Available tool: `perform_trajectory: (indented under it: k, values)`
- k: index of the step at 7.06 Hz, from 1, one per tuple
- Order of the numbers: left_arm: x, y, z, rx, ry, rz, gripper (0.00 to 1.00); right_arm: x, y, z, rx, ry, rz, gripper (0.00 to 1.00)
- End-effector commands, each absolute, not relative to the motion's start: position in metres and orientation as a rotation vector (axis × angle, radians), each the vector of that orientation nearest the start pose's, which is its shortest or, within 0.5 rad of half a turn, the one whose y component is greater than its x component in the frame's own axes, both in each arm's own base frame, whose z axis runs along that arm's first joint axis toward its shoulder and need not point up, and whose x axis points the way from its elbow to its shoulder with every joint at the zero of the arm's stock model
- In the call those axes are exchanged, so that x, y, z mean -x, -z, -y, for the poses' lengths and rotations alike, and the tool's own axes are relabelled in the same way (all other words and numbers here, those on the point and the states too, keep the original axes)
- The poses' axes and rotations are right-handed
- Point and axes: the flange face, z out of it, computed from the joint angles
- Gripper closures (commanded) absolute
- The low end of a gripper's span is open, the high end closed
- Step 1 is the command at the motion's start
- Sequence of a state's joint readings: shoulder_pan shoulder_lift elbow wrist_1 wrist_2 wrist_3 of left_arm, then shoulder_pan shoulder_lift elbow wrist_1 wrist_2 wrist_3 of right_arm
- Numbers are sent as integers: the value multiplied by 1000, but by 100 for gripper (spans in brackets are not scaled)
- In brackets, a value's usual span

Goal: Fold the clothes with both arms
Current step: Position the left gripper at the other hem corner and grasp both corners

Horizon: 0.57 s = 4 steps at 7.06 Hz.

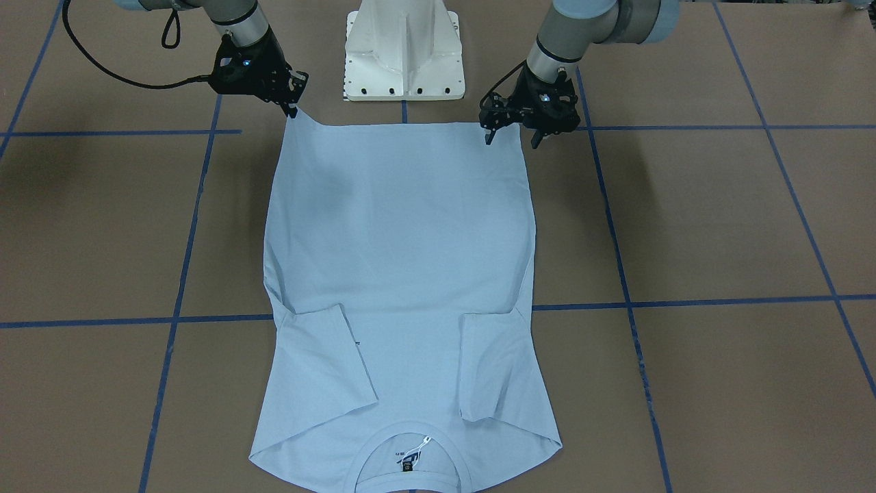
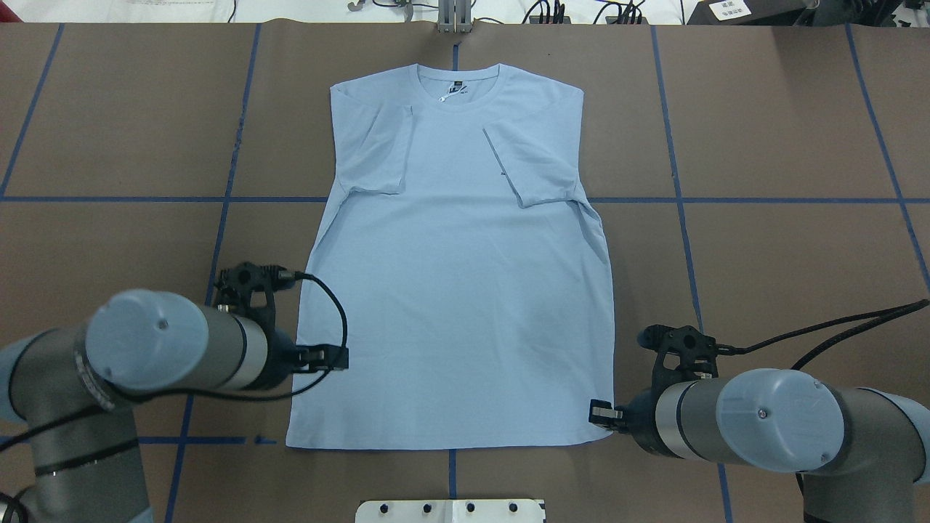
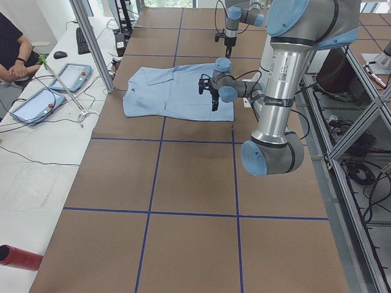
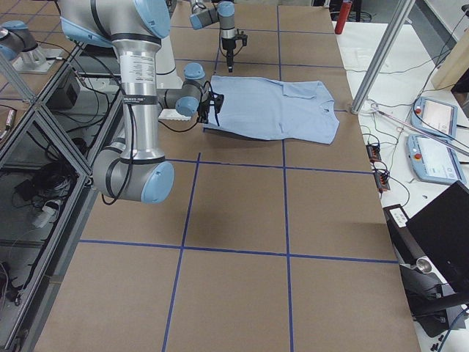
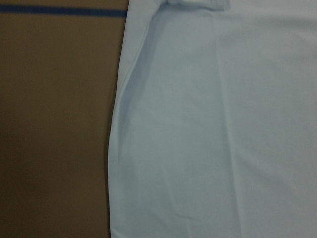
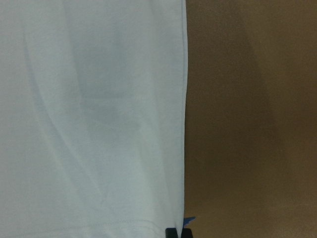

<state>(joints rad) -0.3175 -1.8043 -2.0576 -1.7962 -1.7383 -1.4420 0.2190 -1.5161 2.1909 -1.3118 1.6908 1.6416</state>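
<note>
- One pale light-blue short-sleeved T-shirt (image 2: 458, 276) lies flat on the brown bench (image 2: 785, 261) with its blue tape grid. Collar is at the far edge, hem nearest the white pedestal base (image 1: 404, 51). Both sleeves are folded in over the chest.
- Two grey metal arms with light-blue joint caps, one black two-finger hand each.
- Right hand (image 1: 293, 108): fingers pressed together, pinching the hem corner on its side. That corner is lifted into a small peak.
- Left hand (image 1: 512, 137): fingers spread, hanging over the other hem corner, one finger over the cloth and one outside the side edge. No grip visible.
- Edges: hem runs straight between the two hands. Side seams flare slightly toward the hem. Collar sits close to the bench's far edge.
- Room: bare brown bench on both sides of the shirt.
- Labels: black neck label (image 1: 406, 465) and a small white tag inside the collar, writing too small to read. Chest print mostly hidden by a sleeve.
</note>
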Motion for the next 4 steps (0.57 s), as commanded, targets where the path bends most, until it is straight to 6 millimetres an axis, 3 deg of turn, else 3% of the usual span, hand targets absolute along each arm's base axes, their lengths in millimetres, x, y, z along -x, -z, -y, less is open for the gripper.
perform_trajectory:
  k: [1,4]
  values:
    - [-510,-304,196,4,154,-893,0,428,-317,220,45,-212,948,100]
    - [-513,-322,206,-19,174,-825,1,430,-311,220,45,-210,961,100]
